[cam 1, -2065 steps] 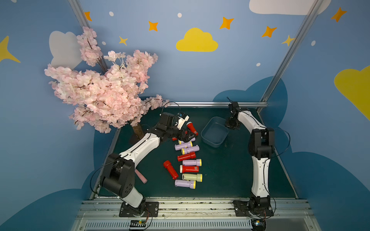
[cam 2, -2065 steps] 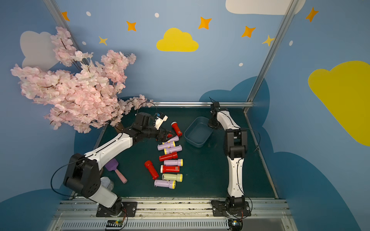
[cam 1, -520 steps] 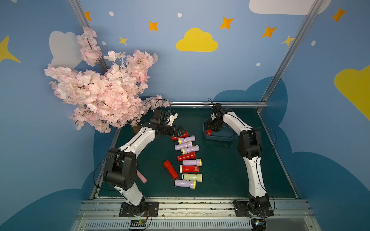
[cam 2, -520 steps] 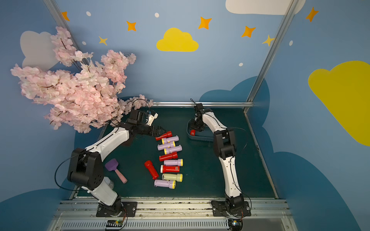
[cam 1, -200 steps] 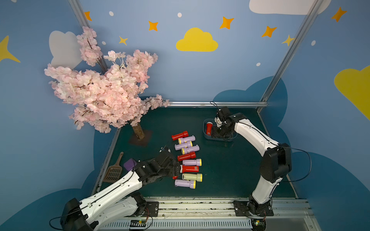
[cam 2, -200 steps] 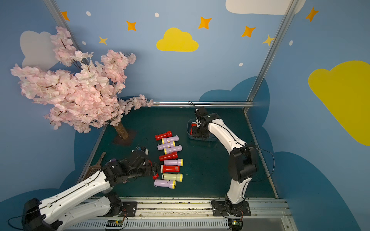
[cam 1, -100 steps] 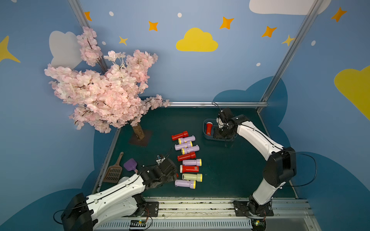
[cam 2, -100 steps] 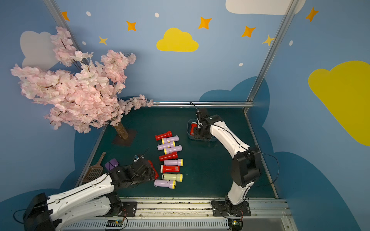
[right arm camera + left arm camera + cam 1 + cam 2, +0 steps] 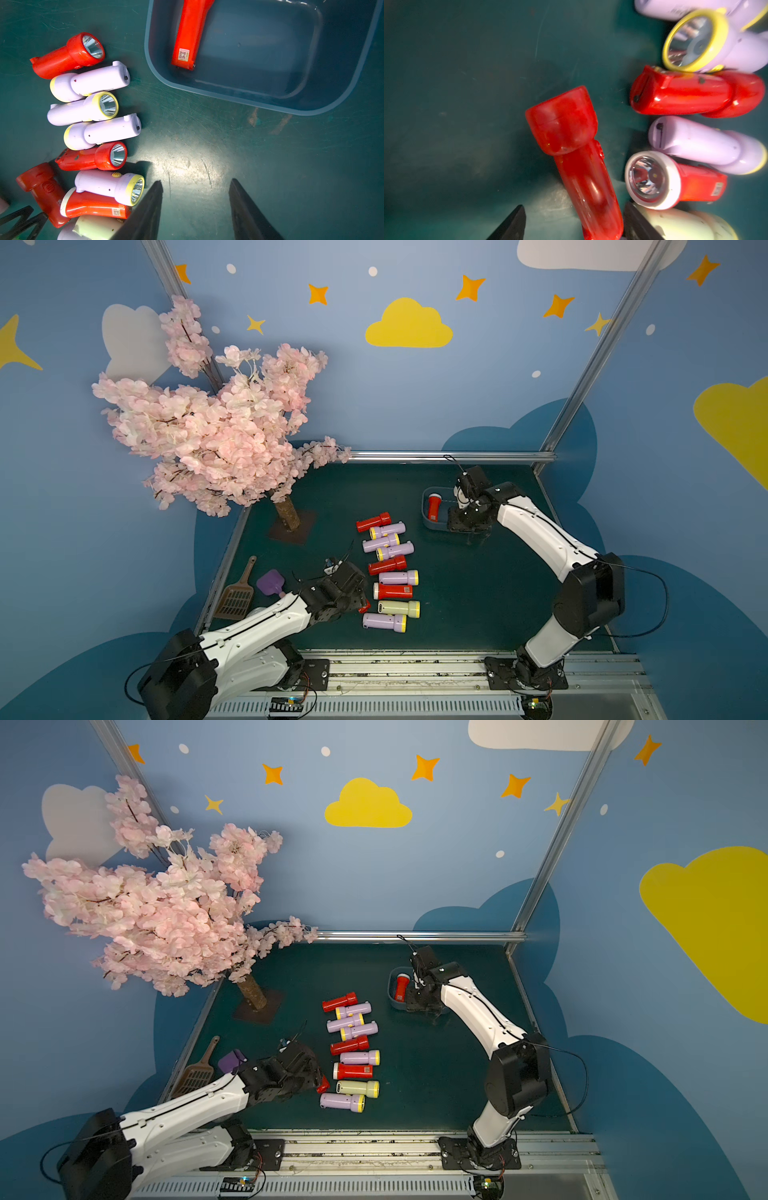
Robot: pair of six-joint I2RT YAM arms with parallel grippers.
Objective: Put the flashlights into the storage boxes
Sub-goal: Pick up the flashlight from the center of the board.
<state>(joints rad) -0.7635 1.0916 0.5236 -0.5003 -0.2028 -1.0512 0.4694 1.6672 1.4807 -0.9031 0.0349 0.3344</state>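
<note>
Several flashlights, red, lilac and one cream-yellow (image 9: 398, 608), lie in a row (image 9: 390, 572) on the green mat. One red flashlight (image 9: 571, 155) lies apart, left of the row. My left gripper (image 9: 574, 206) straddles its handle, open: one finger touches it and the other stands clear. In both top views the gripper head (image 9: 345, 593) (image 9: 299, 1073) covers most of it. The blue-grey storage box (image 9: 428, 519) (image 9: 270, 104) holds one red flashlight (image 9: 434, 506) (image 9: 187, 35). My right gripper (image 9: 196, 181) hangs open over bare mat beside the box, with nothing between its fingers.
A pink blossom tree (image 9: 216, 439) stands at the back left on a square base (image 9: 291, 526). A brown slotted scoop (image 9: 237, 593) and a purple scoop (image 9: 271, 583) lie near the left edge, behind my left arm. A metal rail (image 9: 449, 456) bounds the back.
My left gripper has come down over the lone red flashlight and its jaws have narrowed around the handle. The right gripper has stayed beside the box.
</note>
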